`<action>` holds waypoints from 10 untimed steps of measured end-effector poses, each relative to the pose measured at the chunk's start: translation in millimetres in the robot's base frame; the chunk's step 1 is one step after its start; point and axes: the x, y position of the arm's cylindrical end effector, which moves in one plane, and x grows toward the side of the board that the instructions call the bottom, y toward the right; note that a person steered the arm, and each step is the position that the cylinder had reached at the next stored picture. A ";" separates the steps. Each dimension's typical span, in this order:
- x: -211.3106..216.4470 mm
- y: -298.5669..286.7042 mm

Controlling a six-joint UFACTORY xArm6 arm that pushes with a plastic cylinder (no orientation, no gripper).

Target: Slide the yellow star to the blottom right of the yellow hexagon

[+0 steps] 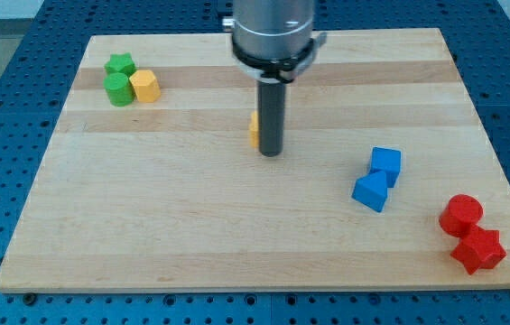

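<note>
My tip [272, 152] rests on the board near its middle. A yellow block, the yellow star [253, 130], is mostly hidden behind the rod; only a sliver shows at the rod's left side, touching or nearly touching it. The yellow hexagon [145, 86] sits at the view's top left, touching a green cylinder [118, 89], with a green star [120, 65] just above them. The tip is far to the right of and below the hexagon.
Two blue blocks [384, 165] [371, 191] sit together at the view's right. A red cylinder [461, 215] and a red star [478, 250] lie near the bottom right corner. The wooden board [191, 235] ends at blue pegboard on all sides.
</note>
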 end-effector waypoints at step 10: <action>-73.9 -53.3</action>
